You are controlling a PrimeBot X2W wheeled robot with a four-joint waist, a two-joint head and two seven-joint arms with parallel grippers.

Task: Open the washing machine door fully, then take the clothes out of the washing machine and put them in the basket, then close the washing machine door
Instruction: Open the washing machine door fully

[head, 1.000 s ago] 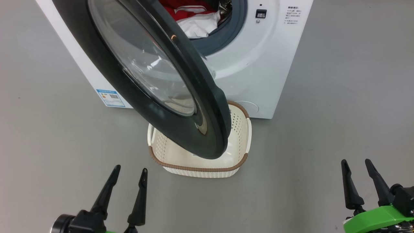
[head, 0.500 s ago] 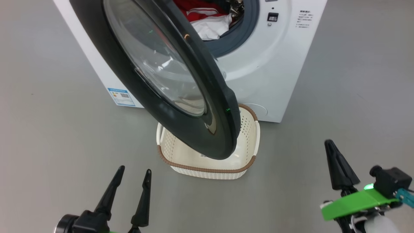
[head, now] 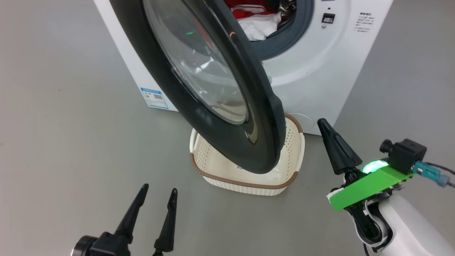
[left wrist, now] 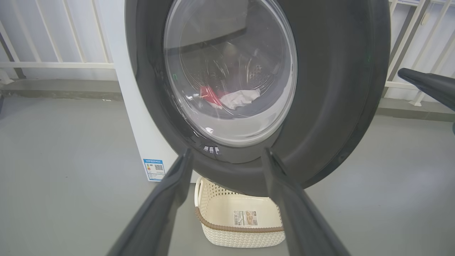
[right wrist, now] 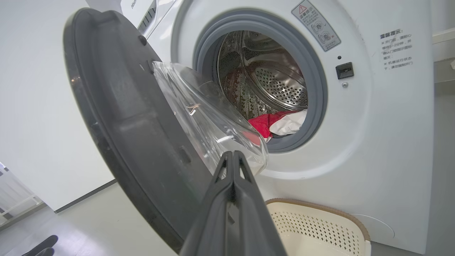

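Item: washing machine (head: 312,81), white, front-loading, standing on the grey floor (head: 71,142) ahead of me, with a blue label (head: 154,97) low on the left of its front panel, a grey rubber ring (head: 284,39) around the mouth and a steel drum (right wrist: 273,78) behind it. Item: door (head: 199,78), round, wide black rim, bulging clear glass, hinged on my left and standing part of the way open, its free edge toward me and its lower rim hanging over the basket. Item: clothes (head: 257,25), red with white trim plus one white piece, heaped at the bottom front of the drum, the white piece lying against the rubber ring. Item: basket (head: 245,190), cream, perforated, brown rim, on the floor just before the machine and under the door, with a sticker (left wrist: 245,217) inside it. Item: my left claw (head: 159,187), low and near me, fingers spread apart with nothing between them, aimed at the outer face of the door and well short of it. Item: my right claw (head: 322,124), fingers pressed together into one point, holding nothing, up to the right of the basket and beside the door's free edge. From the head camera it stands apart from the rim. From its own wrist camera it overlaps the glass bulge on the door's inner side, and I cannot tell whether it touches.
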